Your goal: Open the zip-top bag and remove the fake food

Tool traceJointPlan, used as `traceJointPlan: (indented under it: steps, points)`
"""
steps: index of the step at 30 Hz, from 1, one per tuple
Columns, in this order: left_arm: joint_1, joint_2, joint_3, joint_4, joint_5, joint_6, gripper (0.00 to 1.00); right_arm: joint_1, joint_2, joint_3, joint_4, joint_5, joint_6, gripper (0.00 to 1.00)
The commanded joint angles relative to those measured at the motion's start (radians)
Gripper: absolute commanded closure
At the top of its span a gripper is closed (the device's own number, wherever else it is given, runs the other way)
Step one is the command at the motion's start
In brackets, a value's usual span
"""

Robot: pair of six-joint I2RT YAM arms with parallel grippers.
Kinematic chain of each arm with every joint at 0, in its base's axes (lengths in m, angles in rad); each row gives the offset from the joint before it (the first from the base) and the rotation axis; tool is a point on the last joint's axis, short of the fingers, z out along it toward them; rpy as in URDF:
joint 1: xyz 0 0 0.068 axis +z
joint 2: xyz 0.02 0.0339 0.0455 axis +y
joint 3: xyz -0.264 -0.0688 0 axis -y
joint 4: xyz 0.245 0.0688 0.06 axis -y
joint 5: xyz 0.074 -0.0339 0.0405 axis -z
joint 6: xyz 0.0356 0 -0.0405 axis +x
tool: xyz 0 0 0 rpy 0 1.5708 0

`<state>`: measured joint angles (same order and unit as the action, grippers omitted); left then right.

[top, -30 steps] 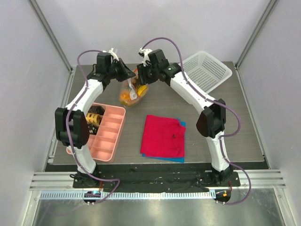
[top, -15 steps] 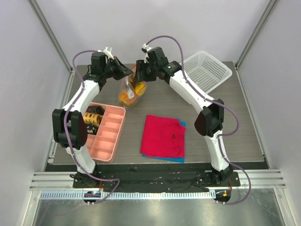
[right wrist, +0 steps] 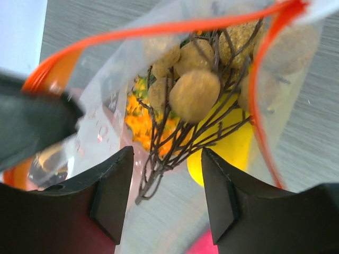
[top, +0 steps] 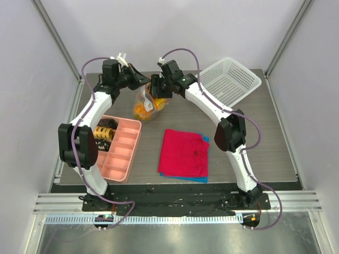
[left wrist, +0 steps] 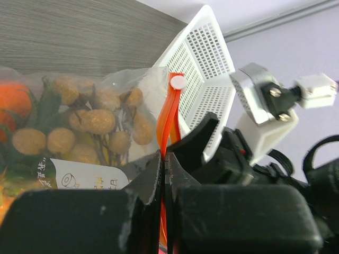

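Note:
The zip-top bag [top: 148, 103] hangs near the back of the table, clear and crinkly, its mouth pulled open. My left gripper [top: 143, 81] is shut on the bag's orange-red zip strip [left wrist: 168, 114]; in the left wrist view the strip runs straight between the closed jaws [left wrist: 165, 161]. My right gripper [top: 157, 91] reaches open into the mouth, the twig stems between its fingers [right wrist: 167, 182]. Inside lies the fake food: a bunch of brown balls on twigs [right wrist: 194, 93], a yellow fruit [right wrist: 225, 151] and an orange piece [right wrist: 142, 123].
A white mesh basket [top: 231, 81] stands at the back right. A pink divided tray [top: 121, 148] with dark ringed pieces [top: 105, 132] sits front left. A red cloth [top: 184, 153] lies over a blue one in the middle.
My right gripper has shifted left into the bag's mouth and its jaws have spread wider. The left gripper pulled the strip slightly left, then held still.

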<state>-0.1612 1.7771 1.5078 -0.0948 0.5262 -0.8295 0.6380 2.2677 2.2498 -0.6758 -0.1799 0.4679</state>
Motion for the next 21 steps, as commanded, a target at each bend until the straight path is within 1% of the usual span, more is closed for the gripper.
traceJointPlan:
  steps: [1,4,7,9,10,11,12,13,16,21]
  points:
    - [0.003,-0.048,-0.001,0.069,0.032,-0.007,1.0,0.005,0.076,0.079,0.038,0.0,0.052,0.41]
    - [0.003,-0.047,-0.011,0.072,0.032,-0.011,1.0,0.005,0.098,0.106,0.044,0.025,0.066,0.43]
    - [0.002,-0.044,-0.015,0.072,0.026,-0.007,1.0,-0.003,0.111,0.132,0.048,0.036,0.074,0.51]
    - [0.003,-0.038,-0.018,0.064,0.017,0.009,1.0,-0.006,0.107,0.139,0.051,0.049,0.074,0.6]
    - [0.005,-0.035,-0.015,0.058,0.014,0.013,1.0,-0.011,0.104,0.14,0.051,0.048,0.069,0.68]
    - [0.006,-0.031,-0.015,0.053,0.012,0.016,1.0,-0.018,0.096,0.143,0.051,0.043,0.069,0.84]
    - [0.006,-0.03,-0.014,0.052,0.012,0.017,1.0,-0.021,0.087,0.145,0.051,0.043,0.066,0.93]
    - [0.005,-0.028,-0.014,0.047,0.012,0.02,1.0,-0.026,0.076,0.143,0.054,0.043,0.061,0.99]
    - [0.005,-0.028,-0.009,0.021,-0.003,0.041,1.0,-0.032,0.024,0.143,0.055,0.042,0.034,0.99]
    - [0.018,-0.03,-0.004,0.003,-0.032,0.049,1.0,-0.034,-0.075,0.129,0.053,-0.029,-0.017,0.99]
